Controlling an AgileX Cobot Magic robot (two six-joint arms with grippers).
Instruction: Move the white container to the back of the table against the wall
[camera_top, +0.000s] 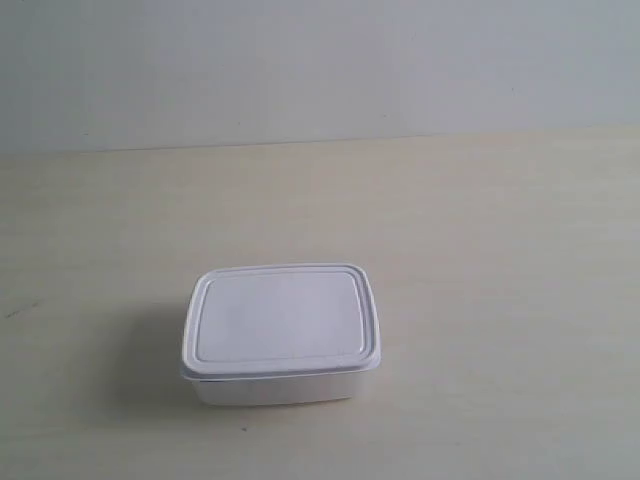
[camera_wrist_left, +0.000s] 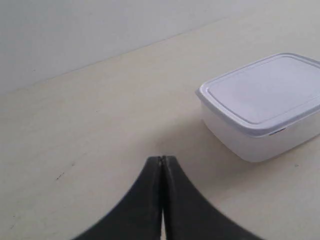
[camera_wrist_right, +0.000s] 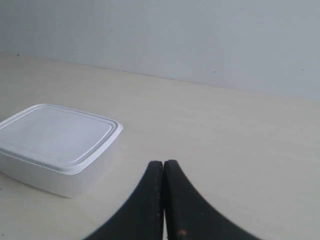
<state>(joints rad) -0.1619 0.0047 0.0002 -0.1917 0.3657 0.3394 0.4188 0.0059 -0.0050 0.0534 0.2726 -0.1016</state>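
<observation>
The left gripper (camera_wrist_left: 161, 159) is clenched, its dark jaws pressed tip to tip with nothing between them, and it sits apart from the white container (camera_top: 282, 335). The right gripper (camera_wrist_right: 163, 162) is clenched the same way, empty and also clear of the container. The container stands upright on the counter (camera_top: 500, 250), its rimmed lid (camera_top: 280, 315) seated flat. Beyond the container runs a broad stretch of counter. Past that rises the plain wall (camera_top: 320, 60), well apart from the container.

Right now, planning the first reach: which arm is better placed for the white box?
Probably right, narrowly: the box lies nearer the right fingers than the left fingers; both pairs shut, neither touching.
</observation>
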